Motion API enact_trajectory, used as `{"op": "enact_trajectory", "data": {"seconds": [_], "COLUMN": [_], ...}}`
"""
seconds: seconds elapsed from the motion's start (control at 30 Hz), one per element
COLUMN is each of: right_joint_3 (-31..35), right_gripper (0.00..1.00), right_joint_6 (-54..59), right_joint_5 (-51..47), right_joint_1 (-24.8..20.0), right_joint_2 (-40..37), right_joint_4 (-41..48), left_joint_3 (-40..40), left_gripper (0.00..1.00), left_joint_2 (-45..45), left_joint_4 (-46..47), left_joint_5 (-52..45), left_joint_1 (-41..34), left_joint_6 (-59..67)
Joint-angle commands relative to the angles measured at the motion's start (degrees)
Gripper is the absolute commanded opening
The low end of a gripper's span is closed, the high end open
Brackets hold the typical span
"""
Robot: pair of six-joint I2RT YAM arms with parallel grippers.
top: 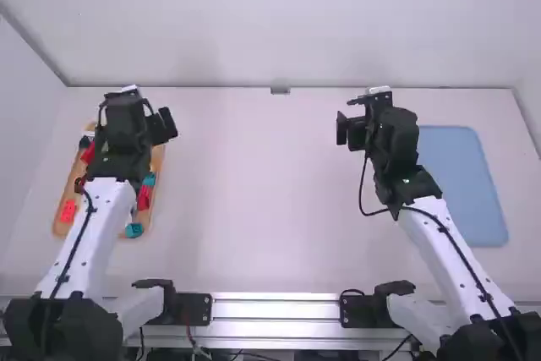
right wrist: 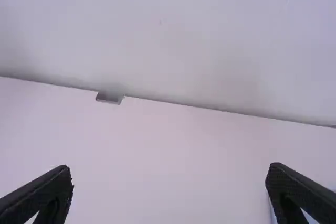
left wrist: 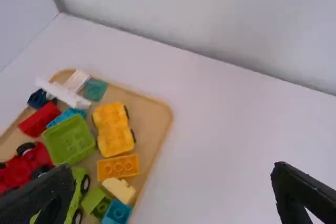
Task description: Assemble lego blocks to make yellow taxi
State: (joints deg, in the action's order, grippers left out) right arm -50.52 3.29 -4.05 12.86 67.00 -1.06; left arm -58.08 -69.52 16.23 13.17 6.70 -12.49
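Assembly looks unstarted, every join left — the yellow car base (left wrist: 113, 128) lies in the tray (left wrist: 152, 119), at the counter's (top: 262, 192) nine o'clock; left pincer (left wrist: 173, 169) and right pincer (right wrist: 169, 170) (both empty) stand spread.

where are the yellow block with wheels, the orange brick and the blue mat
Yellow block with wheels (left wrist: 115, 136): left wrist view, the middle of its body.
Orange brick (left wrist: 118, 167): left wrist view, its middle.
Blue mat (top: 465, 192): high view, its middle.
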Motion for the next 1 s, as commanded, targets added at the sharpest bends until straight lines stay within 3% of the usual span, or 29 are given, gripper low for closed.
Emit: {"op": "enact_trajectory", "data": {"seconds": [0.0,0.23,0.53,0.63,0.77,0.97], "right_joint_3": [-2.34,-2.34,-2.34,-2.34,-2.34,-2.34], "right_gripper": [0.98,0.98,0.98,0.98,0.98,0.98], "right_joint_6": [0.11,-0.50,-0.52,-0.55,-0.52,-1.97], "right_joint_5": [-0.50,-0.28,-0.07,-0.07,0.17,0.13], "right_joint_1": [0.26,0.37,0.37,0.37,0.37,0.37], "right_joint_2": [0.39,0.39,0.39,0.42,0.42,0.42], "right_joint_4": [-0.04,-0.02,0.00,0.00,0.04,0.04], "left_joint_3": [-1.75,-9.86,-36.85,-42.21,-48.41,-51.19], "left_gripper": [0.99,0.99,0.99,0.99,0.99,0.99], "left_joint_2": [-1.75,-11.08,-35.67,-40.79,-47.58,-53.70], "left_joint_4": [-0.02,5.90,26.25,29.55,33.20,34.82], "left_joint_5": [-6.67,-11.19,-9.14,-9.14,-9.18,-9.29], "left_joint_1": [4.22,11.34,12.04,12.11,12.96,14.97], "left_joint_6": [-1.07,-1.62,-1.22,-1.22,-1.53,-2.40]}}
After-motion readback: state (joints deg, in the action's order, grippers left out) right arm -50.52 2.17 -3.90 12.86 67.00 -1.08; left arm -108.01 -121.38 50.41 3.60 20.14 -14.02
